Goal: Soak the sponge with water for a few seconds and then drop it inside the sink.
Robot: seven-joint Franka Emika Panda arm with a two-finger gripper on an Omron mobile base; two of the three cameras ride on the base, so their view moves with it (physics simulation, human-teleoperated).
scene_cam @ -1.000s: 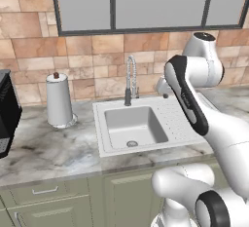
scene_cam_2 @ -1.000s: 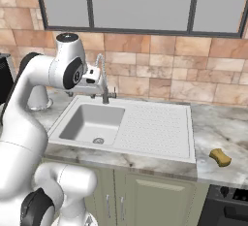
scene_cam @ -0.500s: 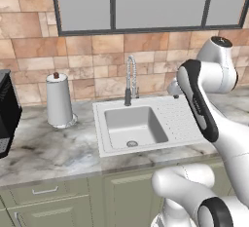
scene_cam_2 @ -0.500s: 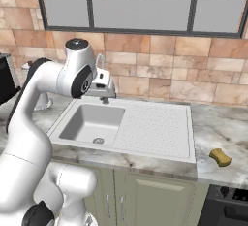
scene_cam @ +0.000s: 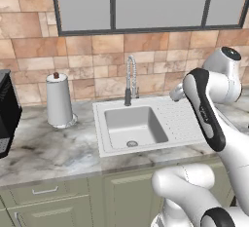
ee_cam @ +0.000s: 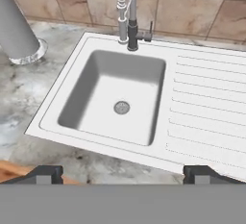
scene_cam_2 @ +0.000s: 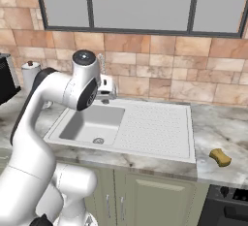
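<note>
The sponge point(scene_cam_2: 220, 157), a small yellow-tan block, lies on the marble counter to the right of the sink point(scene_cam_2: 155, 125), well away from my hand. The white sink point(scene_cam: 99, 128) has a basin with a round drain, a ribbed drainboard and a coiled chrome faucet point(scene_cam: 130, 80). My gripper point(scene_cam_2: 107, 90) hangs high in front of the sink, away from the faucet. In the hand view the gripper point(ee_cam: 122, 174) is open, its fingertips point(ee_cam: 44, 174) set wide apart with nothing between them, looking down on the sink point(ee_cam: 60, 93). The water is out of view.
A paper towel roll point(scene_cam: 59, 99) stands on the counter left of the sink, and a black appliance point(scene_cam: 7, 116) sits further left. A tiled wall and window run behind. A dark stove point(scene_cam_2: 227, 205) borders the counter at the far right.
The arm has swung to the right, carrying the open hand high in front of the sink toward the drainboard side. The sponge has not moved.
</note>
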